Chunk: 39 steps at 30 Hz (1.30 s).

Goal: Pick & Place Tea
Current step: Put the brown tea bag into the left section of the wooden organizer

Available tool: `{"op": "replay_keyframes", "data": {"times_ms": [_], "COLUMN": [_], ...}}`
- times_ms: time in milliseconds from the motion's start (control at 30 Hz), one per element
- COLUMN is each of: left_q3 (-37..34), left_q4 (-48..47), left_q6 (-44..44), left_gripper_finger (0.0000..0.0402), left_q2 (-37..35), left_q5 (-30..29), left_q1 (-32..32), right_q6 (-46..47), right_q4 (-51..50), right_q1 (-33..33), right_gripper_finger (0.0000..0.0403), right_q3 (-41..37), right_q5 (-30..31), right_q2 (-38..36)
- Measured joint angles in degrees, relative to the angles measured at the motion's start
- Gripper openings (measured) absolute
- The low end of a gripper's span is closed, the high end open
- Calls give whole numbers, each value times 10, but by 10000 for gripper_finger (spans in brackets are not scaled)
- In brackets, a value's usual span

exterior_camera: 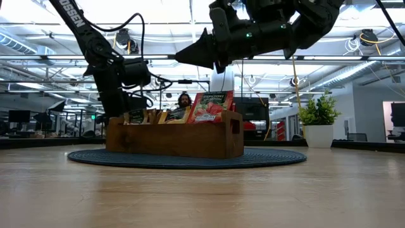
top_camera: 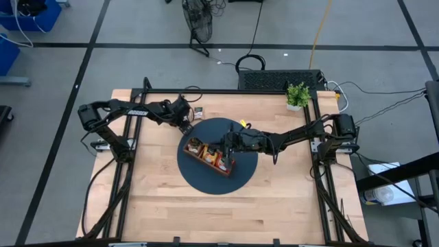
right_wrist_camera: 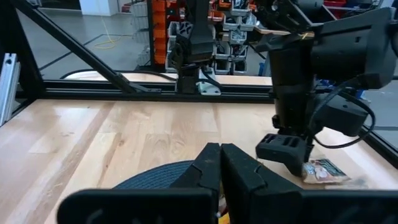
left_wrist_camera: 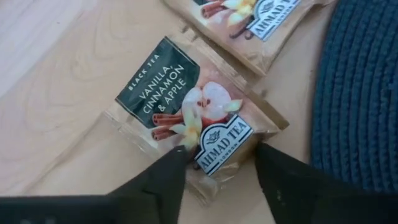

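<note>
Left gripper low over tabletop, jaws apart, straddling edge of tan sachet – contact unclear. Second sachet beyond it, cut off. Right gripper jaws together above wooden tray – tray contents mostly hidden.

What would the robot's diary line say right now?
left gripper: open over tan tea sachet | right gripper: shut above wooden tray
</note>
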Motion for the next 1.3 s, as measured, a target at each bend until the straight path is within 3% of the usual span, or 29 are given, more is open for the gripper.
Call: {"op": "replay_keyframes", "data": {"times_ms": [267, 367, 533, 667, 733, 900, 1000, 1233, 1300], "left_q3": [-3, -7, -12, -7, -9, -9, -6, -7, -6], "left_q4": [19, 12, -25, -21, -22, 17, 75, 117, 126], "left_q6": [39, 107, 191, 220, 239, 364, 427, 498, 502], "left_gripper_finger": [66, 19, 19, 17, 16, 16, 16, 16, 16], "left_q2": [2, -5, -55, -116, -137, -149, -138, -129, -126], "left_q5": [-17, -87, -270, -369, -403, -488, -510, -595, -594], "left_q1": [-12, -30, -86, -152, -197, -334, -396, -481, -488], "right_q6": [1, 1, -1, -23, -31, -21, -10, 89, 123], "right_q4": [0, -4, -4, 0, -1, -34, -55, -16, -2], "right_q1": [0, 0, 0, -7, -16, -51, -68, -110, -129], "right_gripper_finger": [4, 3, 2, 1, 1, 0, 0, 6, 22], "right_q3": [0, 0, 0, 0, 0, 0, 0, 0, 0], "right_q5": [0, 0, 0, 34, 60, 57, 51, -21, -80], "right_q2": [0, 0, 0, 0, 0, 1, 1, 1, 1]}}
